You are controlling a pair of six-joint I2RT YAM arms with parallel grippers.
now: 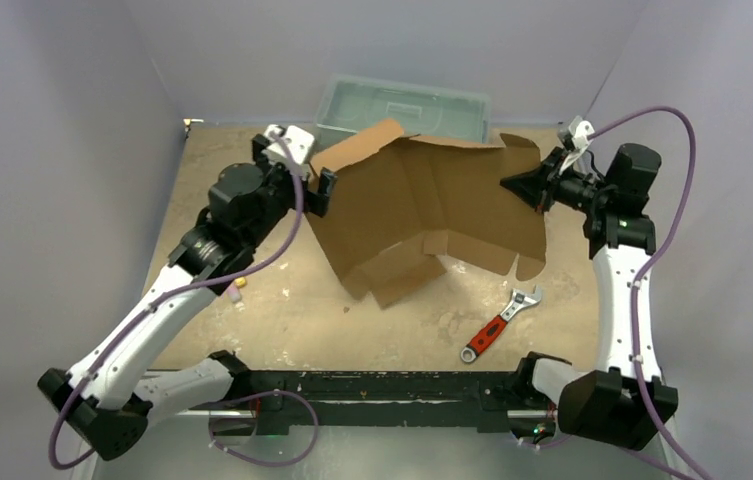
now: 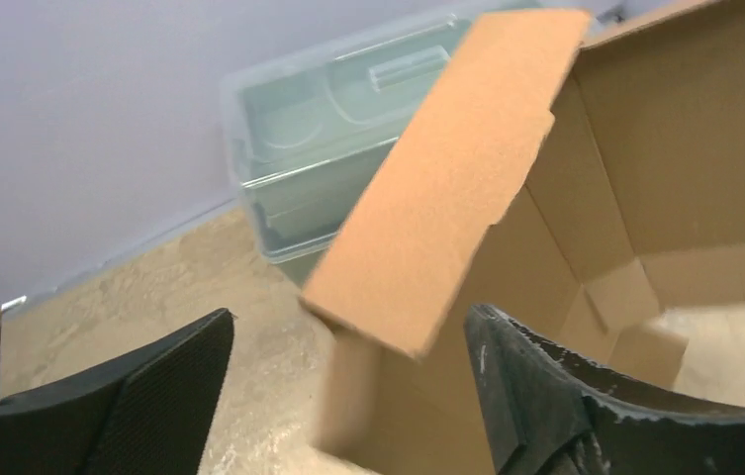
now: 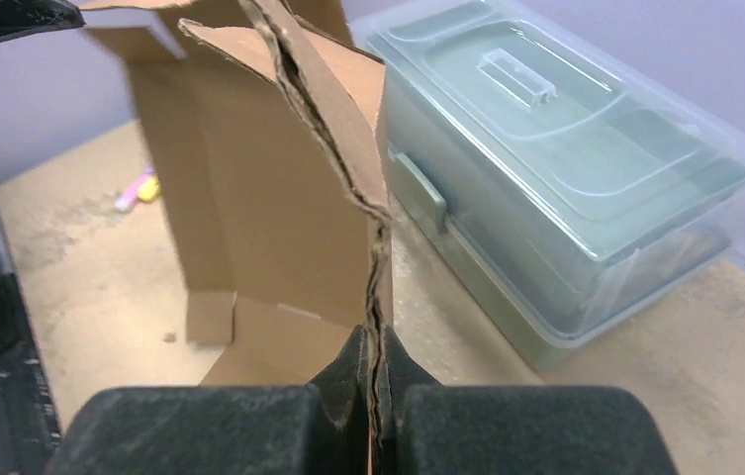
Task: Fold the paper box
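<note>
Top external: paper box [image 1: 422, 205], brown creased cardboard (tented, partly unfolded).

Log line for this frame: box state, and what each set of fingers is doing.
paper box: part-folded, unfinished | left fingers: open, by its left flap | right fingers: shut on its right edge

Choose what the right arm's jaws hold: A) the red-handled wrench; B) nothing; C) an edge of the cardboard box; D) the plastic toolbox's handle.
C: the right wrist view shows the jaws shut tight on an edge of the paper box, with the wrench lying apart.
</note>
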